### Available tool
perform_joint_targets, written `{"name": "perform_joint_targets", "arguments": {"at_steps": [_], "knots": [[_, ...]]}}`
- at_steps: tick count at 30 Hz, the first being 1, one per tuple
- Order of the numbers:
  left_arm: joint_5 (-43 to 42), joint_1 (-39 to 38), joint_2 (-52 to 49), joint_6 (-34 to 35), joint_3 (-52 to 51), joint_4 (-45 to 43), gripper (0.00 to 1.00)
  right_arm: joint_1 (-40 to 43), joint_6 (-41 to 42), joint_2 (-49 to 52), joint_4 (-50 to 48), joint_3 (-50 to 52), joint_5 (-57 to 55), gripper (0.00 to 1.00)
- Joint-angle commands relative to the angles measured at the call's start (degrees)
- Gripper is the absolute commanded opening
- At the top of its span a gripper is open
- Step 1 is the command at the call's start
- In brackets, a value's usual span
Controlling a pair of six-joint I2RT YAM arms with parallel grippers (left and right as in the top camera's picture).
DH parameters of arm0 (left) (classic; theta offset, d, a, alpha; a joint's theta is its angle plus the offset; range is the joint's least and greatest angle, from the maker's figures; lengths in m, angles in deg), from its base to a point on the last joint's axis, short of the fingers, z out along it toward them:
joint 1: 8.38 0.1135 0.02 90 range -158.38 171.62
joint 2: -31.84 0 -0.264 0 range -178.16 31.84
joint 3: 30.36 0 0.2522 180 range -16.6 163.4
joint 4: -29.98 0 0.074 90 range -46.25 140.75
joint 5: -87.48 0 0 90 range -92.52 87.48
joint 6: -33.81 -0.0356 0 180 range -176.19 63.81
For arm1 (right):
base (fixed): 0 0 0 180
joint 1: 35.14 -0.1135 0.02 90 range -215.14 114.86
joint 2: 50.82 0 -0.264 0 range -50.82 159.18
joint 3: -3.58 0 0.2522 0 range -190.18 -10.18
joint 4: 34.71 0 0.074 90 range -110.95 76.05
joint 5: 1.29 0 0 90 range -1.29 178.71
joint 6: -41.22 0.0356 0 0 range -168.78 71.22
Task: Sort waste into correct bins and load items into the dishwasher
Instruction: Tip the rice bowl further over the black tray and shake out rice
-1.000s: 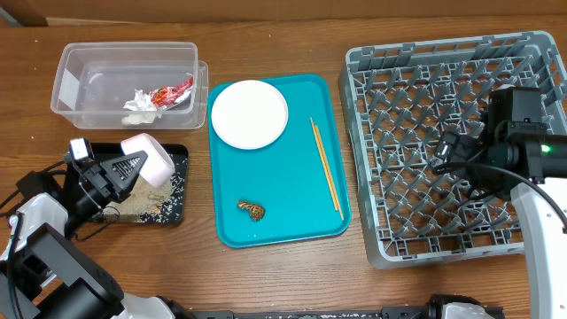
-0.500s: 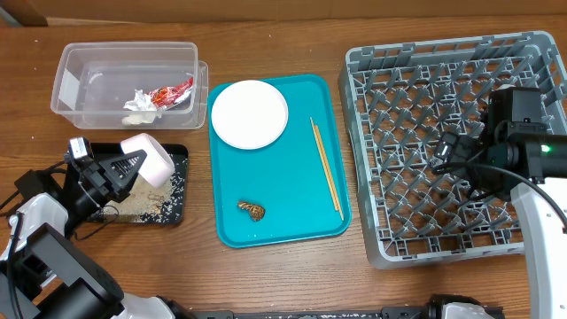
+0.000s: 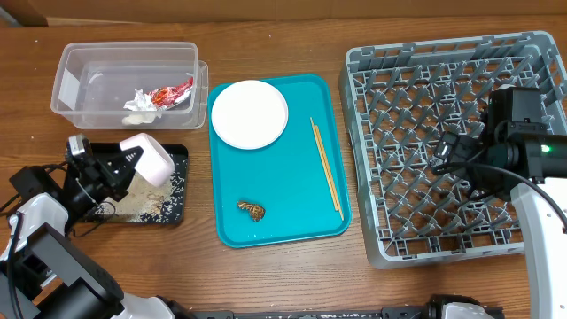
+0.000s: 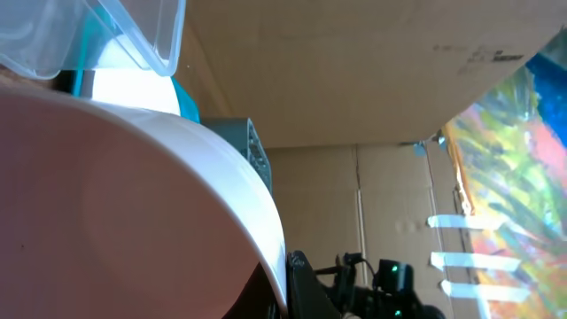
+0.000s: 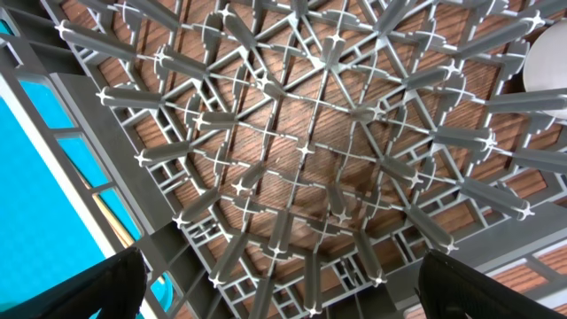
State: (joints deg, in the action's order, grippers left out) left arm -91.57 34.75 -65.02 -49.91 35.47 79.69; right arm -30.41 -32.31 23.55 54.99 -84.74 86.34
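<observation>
My left gripper (image 3: 122, 166) is shut on the rim of a pale pink bowl (image 3: 151, 157), held tilted over the shallow black tray (image 3: 180, 158), where loose rice grains (image 3: 151, 206) lie. In the left wrist view the bowl (image 4: 133, 204) fills the left side, with one dark finger (image 4: 306, 288) against its rim. The clear tub (image 3: 75, 62) holds the red-and-white wrapper (image 3: 174, 91) and the tissue wad (image 3: 139, 103). A white plate (image 3: 250, 113), chopsticks (image 3: 325, 167) and a brown scrap (image 3: 252, 209) lie on the teal tray (image 3: 288, 226). My right gripper (image 3: 447, 152) hangs open over the grey dish rack (image 3: 416, 97), nothing between its fingers.
The right wrist view looks down on the rack's upright pegs (image 5: 301, 151), with the teal tray's edge (image 5: 35, 159) at left and a white round shape (image 5: 545, 62) at the far right. Bare wooden table (image 3: 292, 275) runs along the front.
The left gripper and the pink bowl have shifted slightly over the black tray. The right arm has not moved.
</observation>
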Motion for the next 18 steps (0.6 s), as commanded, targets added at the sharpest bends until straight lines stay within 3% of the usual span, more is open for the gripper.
{"name": "perform_joint_targets", "arguments": {"at_steps": [1, 7, 18], "knots": [[-1.55, 0.07, 0.87, 7.82, -0.31, -0.92, 0.04, -0.11, -0.13, -0.31, -0.20, -0.66, -0.55, 1.00], [-1.53, 0.09, 0.87, 17.11, -0.31, -2.56, 0.04, -0.11, -0.11, -0.31, -0.20, -0.66, -0.55, 1.00], [-1.51, 0.09, 0.87, 40.02, -0.31, -14.82, 0.04, -0.11, -0.11, -0.31, -0.13, -0.66, -0.55, 1.00]]}}
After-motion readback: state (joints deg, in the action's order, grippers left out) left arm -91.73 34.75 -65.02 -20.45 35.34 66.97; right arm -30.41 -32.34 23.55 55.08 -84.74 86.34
